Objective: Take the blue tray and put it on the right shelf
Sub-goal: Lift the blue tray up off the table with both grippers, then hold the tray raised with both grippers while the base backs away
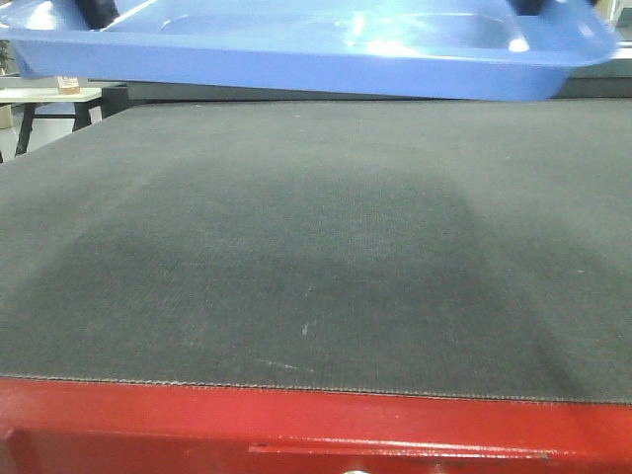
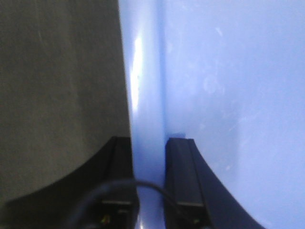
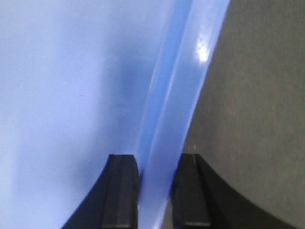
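Two pincers are sharing this load, and both are biting the same thing. Your left pincer (image 2: pixel 148 145) is clamping the flared rim of the blue tray (image 1: pixel 296 54), one black finger (image 2: pixel 181 162) on the inner side of the rim and the other on the outer. Your right pincer (image 3: pixel 156 162) is doing the same on the opposite rim, jaws closed onto the plastic with no gap showing.

You are carrying, so, as I judge it, the work now is holding the tray level while you are moving it. Drive both arms together at one pace and one height. If one wrist is leading, the thin glossy rim is likely to twist or slide between the pads. Avoid pulling the arms apart or pushing them together, since the grip is only on the edges.

Outward from the jaws, the tray floor is spreading inward from each rim, and past each outer edge the dark mat (image 1: pixel 316 247) is showing below. From the front view the tray is hanging clear above the far part of that mat, not touching it, casting a soft shadow on it. Nearest the camera, the red frame (image 1: pixel 296 425) is bordering the mat.

No view is showing the right shelf, so you are steering towards it unseen for now.
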{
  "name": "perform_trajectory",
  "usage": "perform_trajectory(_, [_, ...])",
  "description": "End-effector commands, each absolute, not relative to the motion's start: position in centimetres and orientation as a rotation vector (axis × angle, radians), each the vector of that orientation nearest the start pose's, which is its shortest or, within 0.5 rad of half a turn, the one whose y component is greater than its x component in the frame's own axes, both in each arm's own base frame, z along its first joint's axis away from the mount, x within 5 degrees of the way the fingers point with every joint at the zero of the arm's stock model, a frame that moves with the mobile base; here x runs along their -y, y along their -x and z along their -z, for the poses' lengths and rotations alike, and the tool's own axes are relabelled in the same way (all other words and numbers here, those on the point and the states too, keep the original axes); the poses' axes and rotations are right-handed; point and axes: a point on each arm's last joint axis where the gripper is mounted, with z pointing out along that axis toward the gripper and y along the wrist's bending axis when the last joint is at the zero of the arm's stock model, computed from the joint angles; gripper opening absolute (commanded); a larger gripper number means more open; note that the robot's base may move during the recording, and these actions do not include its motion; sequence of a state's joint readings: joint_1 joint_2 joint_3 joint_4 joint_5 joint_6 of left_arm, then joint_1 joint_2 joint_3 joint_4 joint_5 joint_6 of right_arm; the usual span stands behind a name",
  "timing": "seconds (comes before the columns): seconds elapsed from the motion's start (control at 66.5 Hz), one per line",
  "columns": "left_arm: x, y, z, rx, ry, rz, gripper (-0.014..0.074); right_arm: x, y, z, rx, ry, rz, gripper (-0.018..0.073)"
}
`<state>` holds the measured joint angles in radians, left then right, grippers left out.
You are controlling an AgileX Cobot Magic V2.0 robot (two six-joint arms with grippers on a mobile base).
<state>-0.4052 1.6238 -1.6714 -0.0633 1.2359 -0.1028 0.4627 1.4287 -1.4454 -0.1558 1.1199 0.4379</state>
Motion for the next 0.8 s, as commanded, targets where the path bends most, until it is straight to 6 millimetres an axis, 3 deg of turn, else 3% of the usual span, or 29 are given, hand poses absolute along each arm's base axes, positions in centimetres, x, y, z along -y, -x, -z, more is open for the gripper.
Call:
perform_trajectory(0.0, [13.1, -27.7, -39.3, -2.652, -0.464, 0.197, -0.0041, -10.8, -24.9, -40.5, -2.452, 0.116, -0.121, 0.0056])
perform_trajectory(0.165, [13.4, -24.6, -38.1, -2.685, -0.488, 0.215, -0.0041, -10.1, -23.4, -40.9, -2.478, 0.105, -0.137, 0.0056])
perform_trajectory(0.331, [13.9, -22.9, -38.3, -2.679, -0.523, 0.237, -0.0041, -10.0, -22.5, -41.5, -2.471, 0.096, -0.188, 0.0056])
perform_trajectory(0.781, [14.4, -22.5, -38.5, -2.656, -0.544, 0.259, -0.0043, -9.8, -21.9, -42.1, -2.448, 0.094, -0.215, 0.0056])
